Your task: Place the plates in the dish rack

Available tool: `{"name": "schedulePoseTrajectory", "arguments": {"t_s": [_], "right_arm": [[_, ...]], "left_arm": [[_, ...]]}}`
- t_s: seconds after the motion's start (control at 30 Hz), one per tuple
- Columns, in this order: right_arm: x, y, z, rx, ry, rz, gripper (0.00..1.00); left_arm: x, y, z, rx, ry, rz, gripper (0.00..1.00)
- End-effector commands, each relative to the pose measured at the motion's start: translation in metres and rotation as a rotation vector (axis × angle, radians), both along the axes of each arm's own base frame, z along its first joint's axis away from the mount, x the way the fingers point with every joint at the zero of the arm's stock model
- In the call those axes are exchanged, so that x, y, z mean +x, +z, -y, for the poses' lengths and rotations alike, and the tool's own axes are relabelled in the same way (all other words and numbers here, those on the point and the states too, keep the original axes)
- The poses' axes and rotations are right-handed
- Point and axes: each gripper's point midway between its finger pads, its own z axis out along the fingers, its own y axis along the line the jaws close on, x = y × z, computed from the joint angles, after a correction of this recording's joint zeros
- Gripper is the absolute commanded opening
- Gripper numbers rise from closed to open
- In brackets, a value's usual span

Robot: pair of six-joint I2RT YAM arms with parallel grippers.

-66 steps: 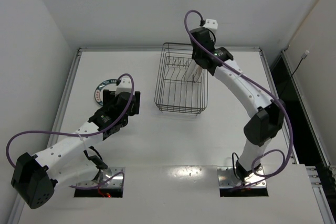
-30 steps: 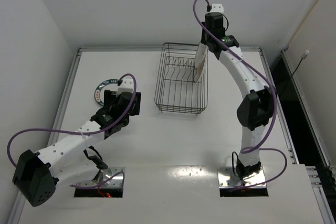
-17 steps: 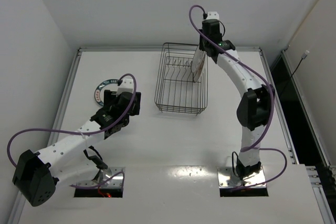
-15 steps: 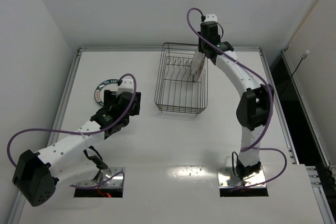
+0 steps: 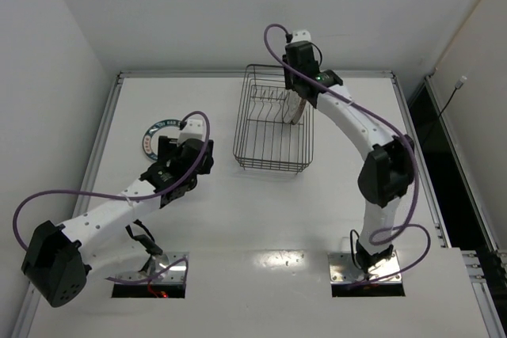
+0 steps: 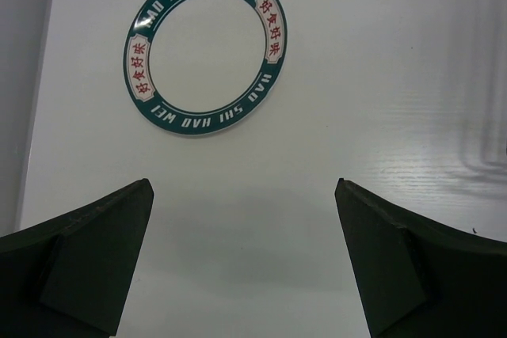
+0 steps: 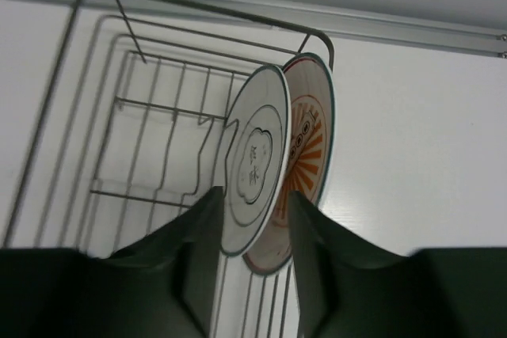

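Right gripper (image 7: 249, 247) raised over far right end of dish rack (image 5: 272, 120), fingers apart above white plate (image 7: 253, 172). Left gripper (image 6: 245, 263) parted wide, hovering left of rack, forearm low.

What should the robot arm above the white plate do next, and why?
Probably draw back clear of it. The white plate stands upright inside the dish rack, right beside the orange-patterned plate already standing there. Then the green-rimmed plate on the table is the one left.
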Motion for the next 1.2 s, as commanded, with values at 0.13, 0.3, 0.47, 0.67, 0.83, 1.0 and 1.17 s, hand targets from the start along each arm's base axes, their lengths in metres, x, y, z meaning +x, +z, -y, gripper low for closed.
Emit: {"name": "schedulePoseTrajectory", "arguments": {"t_s": [0.13, 0.3, 0.47, 0.67, 0.83, 1.0, 1.17], "right_arm": [[-0.123, 0.13, -0.004, 0.177, 0.082, 0.15, 0.53], [-0.24, 0.076, -0.057, 0.46, 0.385, -0.01, 0.53], [-0.326, -0.006, -0.062, 0.619, 0.493, -0.146, 0.53], [-0.363, -0.04, -0.039, 0.667, 0.471, -0.175, 0.54], [-0.366, -0.044, -0.025, 0.636, 0.442, -0.169, 0.54], [-0.371, -0.063, -0.023, 0.68, 0.413, -0.184, 0.54], [-0.374, -0.075, -0.018, 0.704, 0.375, -0.205, 0.54]], "left_arm": [[0.008, 0.014, -0.007, 0.02, 0.08, 0.058, 1.0], [0.029, 0.009, -0.018, -0.017, 0.104, 0.022, 1.0], [0.07, -0.025, -0.022, 0.033, 0.107, -0.085, 1.0], [0.107, -0.093, -0.025, 0.081, 0.151, -0.262, 1.0], [0.111, -0.126, -0.039, 0.093, 0.162, -0.339, 0.95], [0.11, -0.149, -0.056, 0.098, 0.198, -0.409, 0.68], [0.107, -0.174, -0.06, 0.117, 0.203, -0.484, 0.18]]}}
